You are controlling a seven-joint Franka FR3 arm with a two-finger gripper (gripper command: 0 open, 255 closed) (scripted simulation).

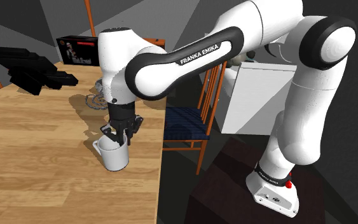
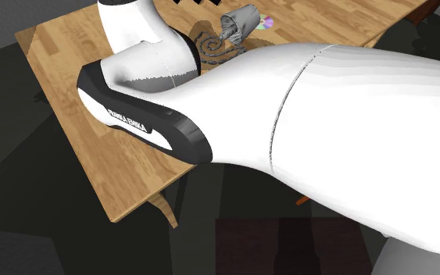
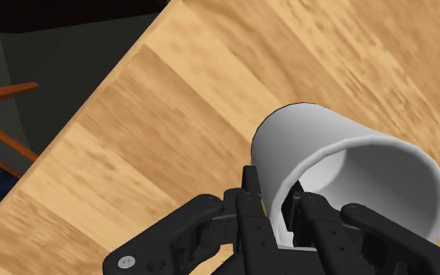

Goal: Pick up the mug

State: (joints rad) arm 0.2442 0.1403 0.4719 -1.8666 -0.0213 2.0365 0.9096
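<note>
A white mug [image 1: 115, 156] stands upright on the wooden tabletop [image 1: 37, 159], near the edge at 3 o'clock in the shoulder view. Its handle points toward 9 o'clock there.

I have the black gripper [image 1: 119, 132] straight above it, pointing down at the rim. In the wrist view the fingers [image 3: 251, 205] straddle the mug's wall [image 3: 288, 144], one outside and one inside the cup, pressed against it. I read that as closed on the wall. A rim pinch suits this mug because the body looks too wide to span. The base appears to rest on the wood, so I judge the lift not yet begun.

From the mug in the shoulder view:
- At 12 o'clock, near, a grey tipped-over thing [image 1: 98, 98] I cannot name.
- At 11 o'clock, farther off, a dark printed box [image 1: 75, 49].
- At 10 o'clock, well apart, a black blocky shape [image 1: 31, 70].
- At 3 o'clock, past the edge, a wooden chair [image 1: 185, 124] with a blue seat.
- Beyond the chair, a white cabinet [image 1: 260, 95].

Nothing stands in the way of a straight rise. The open edge is my worry if the thin pinch slips.

In the second exterior view the white arm [image 2: 327, 133] covers the mug's spot.
</note>
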